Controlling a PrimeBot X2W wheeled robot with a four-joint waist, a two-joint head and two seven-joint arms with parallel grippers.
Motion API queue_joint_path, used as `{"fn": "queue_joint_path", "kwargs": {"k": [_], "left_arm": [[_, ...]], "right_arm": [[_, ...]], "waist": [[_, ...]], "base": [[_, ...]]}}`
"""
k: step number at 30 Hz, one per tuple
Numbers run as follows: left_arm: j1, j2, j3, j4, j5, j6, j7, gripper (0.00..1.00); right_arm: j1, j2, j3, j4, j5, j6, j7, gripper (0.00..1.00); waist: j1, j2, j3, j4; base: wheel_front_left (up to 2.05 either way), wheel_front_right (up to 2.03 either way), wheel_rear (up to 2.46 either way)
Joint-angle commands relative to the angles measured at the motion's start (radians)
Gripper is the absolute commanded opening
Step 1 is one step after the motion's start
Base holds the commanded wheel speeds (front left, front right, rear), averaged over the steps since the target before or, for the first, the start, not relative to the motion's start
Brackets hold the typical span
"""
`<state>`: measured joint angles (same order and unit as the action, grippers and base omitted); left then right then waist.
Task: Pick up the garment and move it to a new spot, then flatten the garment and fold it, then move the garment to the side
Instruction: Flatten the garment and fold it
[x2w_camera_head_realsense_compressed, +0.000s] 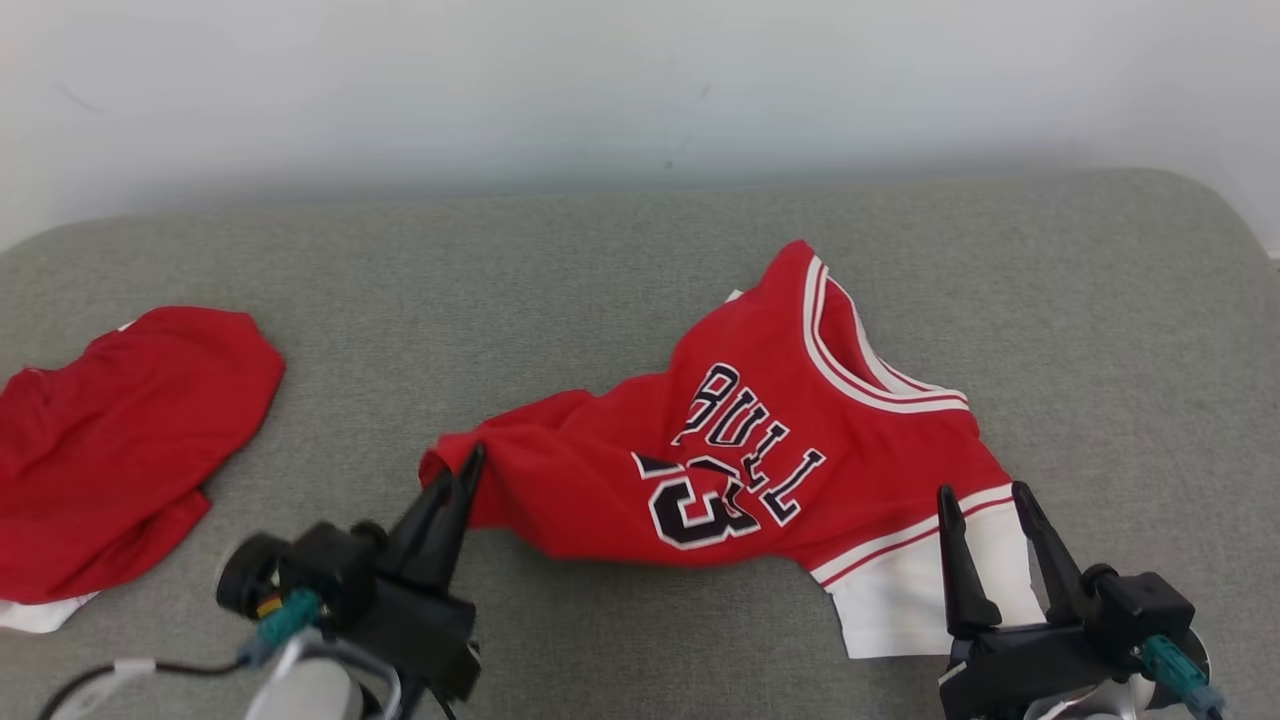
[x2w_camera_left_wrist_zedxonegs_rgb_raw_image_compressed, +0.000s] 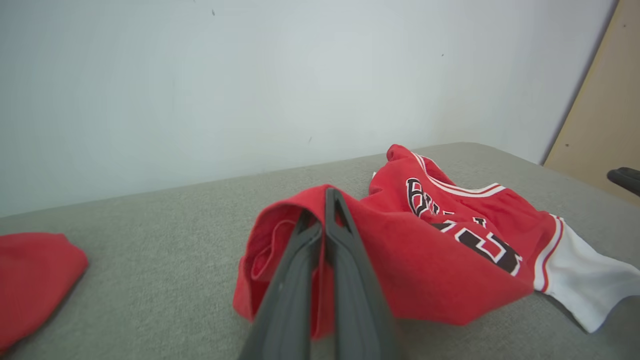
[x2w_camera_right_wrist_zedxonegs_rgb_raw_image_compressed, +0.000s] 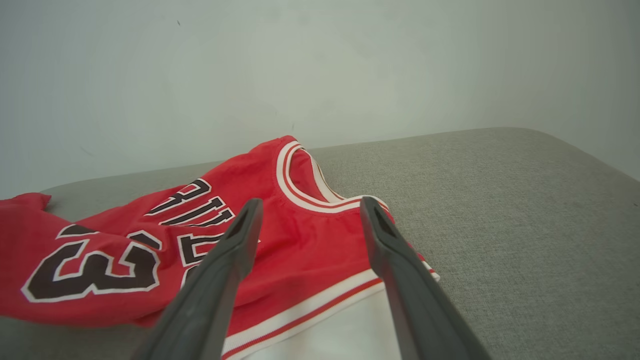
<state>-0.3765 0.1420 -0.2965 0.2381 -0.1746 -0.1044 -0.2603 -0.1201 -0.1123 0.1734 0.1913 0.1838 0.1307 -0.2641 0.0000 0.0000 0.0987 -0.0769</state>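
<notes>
The garment (x2w_camera_head_realsense_compressed: 760, 450) is a red basketball jersey with black and white lettering and white trim, lying crumpled on the grey padded surface (x2w_camera_head_realsense_compressed: 600, 270). My left gripper (x2w_camera_head_realsense_compressed: 472, 458) is at the jersey's left end, shut on a bunched fold of the red fabric (x2w_camera_left_wrist_zedxonegs_rgb_raw_image_compressed: 280, 235). In the left wrist view the left gripper (x2w_camera_left_wrist_zedxonegs_rgb_raw_image_compressed: 320, 205) has its fingers pressed together with cloth around them. My right gripper (x2w_camera_head_realsense_compressed: 982, 490) stands open over the jersey's white-edged lower right corner. In the right wrist view the right gripper (x2w_camera_right_wrist_zedxonegs_rgb_raw_image_compressed: 311, 201) holds nothing, with the garment (x2w_camera_right_wrist_zedxonegs_rgb_raw_image_compressed: 125, 235) spread under and beyond it.
A second red cloth (x2w_camera_head_realsense_compressed: 110, 440) with a white edge lies at the far left of the surface, seen again in the left wrist view (x2w_camera_left_wrist_zedxonegs_rgb_raw_image_compressed: 30, 280). A pale wall (x2w_camera_head_realsense_compressed: 640, 80) runs behind. The surface's rounded right end (x2w_camera_head_realsense_compressed: 1200, 260) is bare. A beige panel (x2w_camera_left_wrist_zedxonegs_rgb_raw_image_compressed: 605, 110) stands past it.
</notes>
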Motion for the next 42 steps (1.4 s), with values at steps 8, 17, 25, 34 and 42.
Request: {"fn": "queue_joint_path", "kwargs": {"k": [8,17,25,34,42], "left_arm": [[-0.167,0.075,-0.038,0.047,-0.018,-0.021,0.049,0.0],[-0.331,0.149,-0.088,0.239,-0.103,-0.024,0.049,0.0],[-0.425,0.155,-0.062,0.448,-0.148,-0.024,0.003,0.84],[-0.349,0.103,-0.01,0.404,-0.121,-0.01,-0.005,1.0],[-0.186,0.047,0.054,0.205,-0.085,0.002,-0.005,1.0]], "right_arm": [[-0.054,0.016,0.007,0.007,0.004,0.0,-0.001,1.0],[-0.117,0.04,0.021,0.033,0.014,0.0,-0.001,1.0],[-0.134,0.051,0.015,0.057,0.013,0.0,-0.001,1.0],[-0.117,0.047,-0.001,0.07,-0.001,0.0,-0.001,1.0],[-0.089,0.028,-0.009,0.072,0.001,0.0,-0.001,1.0]], "waist": [[0.0,0.0,0.044,-0.066],[0.0,0.0,0.108,-0.155],[0.0,0.0,0.125,-0.184],[0.0,0.0,0.105,-0.127],[0.0,0.0,0.085,-0.063]], "base": [[0.0,0.0,0.0],[0.0,0.0,0.0],[0.0,0.0,0.0],[0.0,0.0,0.0],[0.0,0.0,0.0]]}}
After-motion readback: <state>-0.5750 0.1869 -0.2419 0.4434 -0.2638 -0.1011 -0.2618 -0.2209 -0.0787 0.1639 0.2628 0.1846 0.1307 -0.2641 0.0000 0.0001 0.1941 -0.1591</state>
